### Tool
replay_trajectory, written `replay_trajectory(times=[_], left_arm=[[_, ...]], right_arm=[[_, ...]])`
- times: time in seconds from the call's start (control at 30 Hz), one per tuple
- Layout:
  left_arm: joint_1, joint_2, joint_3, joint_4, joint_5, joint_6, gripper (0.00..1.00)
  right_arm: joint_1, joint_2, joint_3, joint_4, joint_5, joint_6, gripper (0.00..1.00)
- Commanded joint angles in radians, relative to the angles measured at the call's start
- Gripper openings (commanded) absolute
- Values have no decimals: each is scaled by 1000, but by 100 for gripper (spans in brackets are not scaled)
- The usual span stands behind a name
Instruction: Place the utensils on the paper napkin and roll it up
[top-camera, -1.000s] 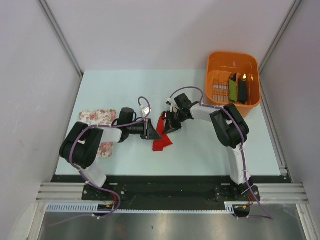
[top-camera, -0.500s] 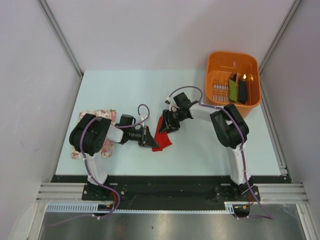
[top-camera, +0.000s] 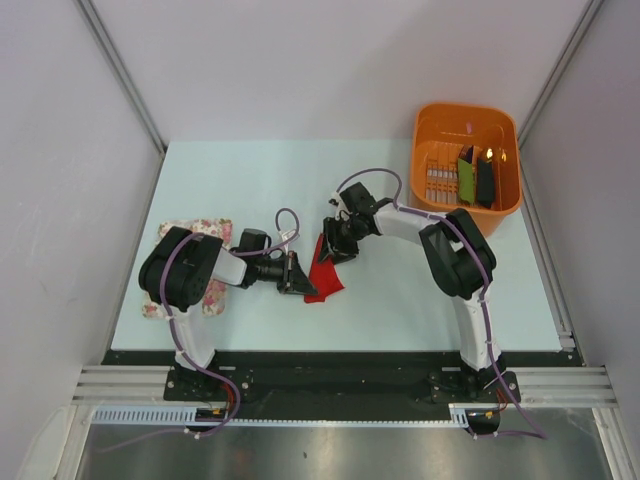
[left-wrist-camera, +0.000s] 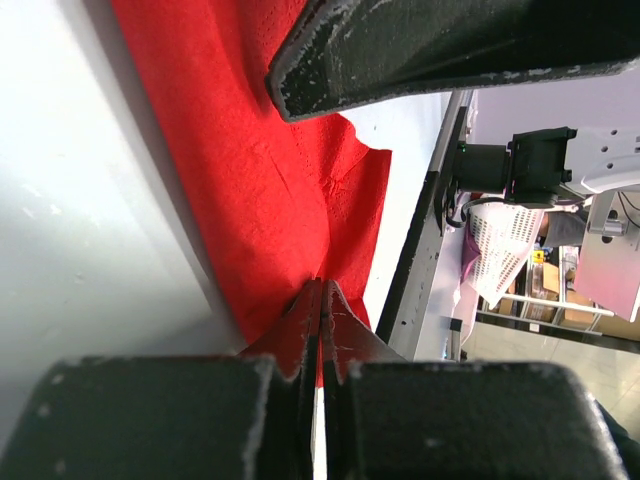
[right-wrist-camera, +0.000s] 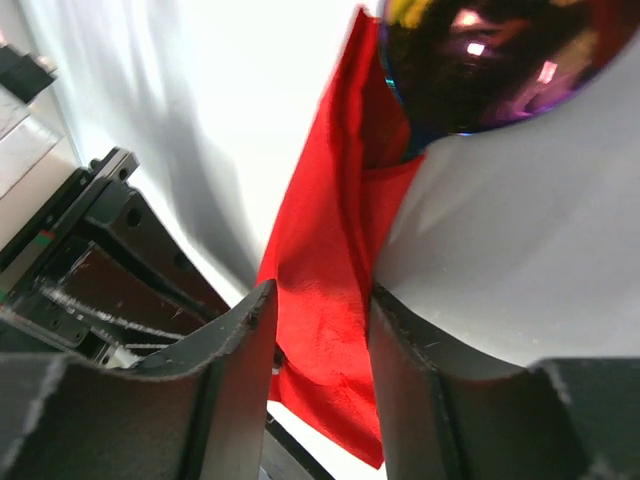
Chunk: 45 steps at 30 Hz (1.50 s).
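While both grippers worked the paper napkin (top-camera: 323, 274) at the middle of the surface (top-camera: 400, 300), the step in hand read as the rolling, not the loading.

- Napkin: bunched into a narrow red strip running near-to-far. It was creased and loose, not a tight roll.
- Left gripper (top-camera: 297, 274): at the napkin's near-left edge. Its wrist view showed the jaws down to a thin slit with red paper pinched in it.
- Right gripper (top-camera: 334, 243): at the far end. Its fingers (right-wrist-camera: 230, 380) stood narrow, with the red fold filling the gap between them; I judged it to be still closing.
- Utensils: only a shiny dark spoon bowl (right-wrist-camera: 480, 60) showed, sticking out of the far end of the fold. The handles were hidden, presumably inside the paper.
- Orange basket (top-camera: 430, 130): at the far right, well apart. Floral cloth (top-camera: 185, 235): at the left under the left arm. Neither was involved.

Judgement: loading was done and the roll was partly formed. The next move called for turning the held edge over the bundle while the other end was pinned. It would take gentle pull, since thin paper can tear or let the spoon slide out.
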Motion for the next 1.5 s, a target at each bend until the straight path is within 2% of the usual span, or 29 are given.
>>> replay_trajectory(times=[0.0, 0.17, 0.27, 0.37, 0.4, 0.5, 0.6, 0.67, 0.8, 0.9, 0.97, 1.17, 1.47], left_arm=[[18, 18, -27, -38, -131, 58, 0], [18, 22, -25, -33, -132, 58, 0], [16, 19, -24, -35, -135, 60, 0], [16, 19, -24, -36, -135, 61, 0], [16, 18, -24, -38, -137, 61, 0], [16, 21, -22, -38, -138, 60, 0], [16, 14, -22, -32, -135, 58, 0], [16, -5, -27, -12, -126, 48, 4], [16, -122, -33, 7, -111, 46, 34], [19, -240, -9, -85, -115, 95, 46], [36, -309, 10, -128, -123, 112, 51], [119, -391, 51, -236, -151, 129, 60], [170, -378, 53, -259, -174, 155, 62]], right_arm=[[14, 19, -15, -80, 219, -11, 45], [45, 65, 1, -92, 248, -1, 47], [46, 97, 5, -88, 237, 11, 43], [36, 117, -2, -83, 205, 20, 25], [34, 111, -10, -79, 202, 22, 14], [20, 97, -21, -48, 154, 28, 0], [13, 89, -21, -22, 110, 25, 0], [5, 79, -21, 2, 74, 22, 0], [-4, 30, -36, 75, 39, 11, 0], [-9, -4, -41, 131, -1, 8, 0], [-10, -26, -42, 161, -12, 3, 0], [-21, -73, -70, 219, -42, 22, 0], [-27, -110, -90, 253, -85, 26, 0]])
